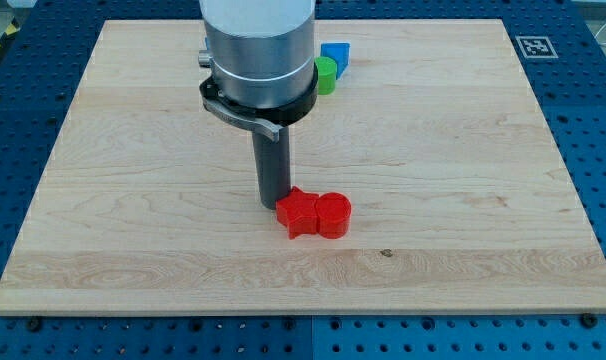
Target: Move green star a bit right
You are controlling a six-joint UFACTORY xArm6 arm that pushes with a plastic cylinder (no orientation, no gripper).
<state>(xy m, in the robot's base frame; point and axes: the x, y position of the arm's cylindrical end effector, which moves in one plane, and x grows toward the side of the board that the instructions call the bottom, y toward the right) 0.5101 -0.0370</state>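
My tip [274, 204] rests on the wooden board [463, 200], touching the upper left side of a red star block [299, 213]. A second red block [333, 213], rounded in shape, sits against the star's right side. A green block [326, 74] shows at the view's top, partly hidden behind the arm's grey body; its shape cannot be made out. A blue block [336, 55] sits right behind it, touching it.
The arm's wide grey body [259, 50] hangs over the board's top middle and hides what lies behind it. A black-and-white marker tag [533, 46] sits at the board's top right corner. Blue perforated table surrounds the board.
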